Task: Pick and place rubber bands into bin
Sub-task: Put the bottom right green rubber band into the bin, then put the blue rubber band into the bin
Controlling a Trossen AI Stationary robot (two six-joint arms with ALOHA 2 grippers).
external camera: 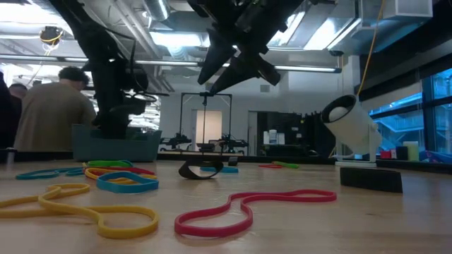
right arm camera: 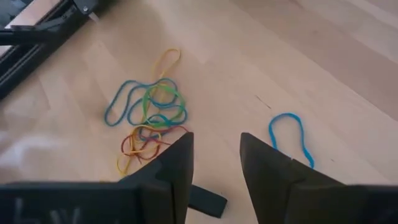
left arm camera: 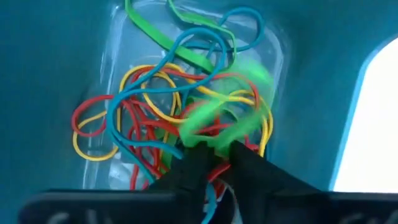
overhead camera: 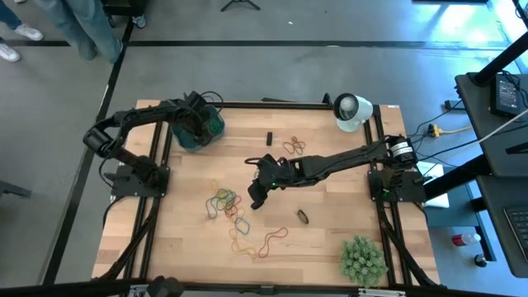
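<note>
Dropping a green band (left arm camera: 221,118) into the bin (overhead camera: 200,129), the left gripper (left arm camera: 214,163) parts; widen fully before lifting. Right gripper (right arm camera: 214,155), apart and empty, hovers above the worktop (overhead camera: 330,223) pile (right arm camera: 148,115)

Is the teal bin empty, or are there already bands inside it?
Not empty: the bin holds tangled rubber bands in several colours.
</note>
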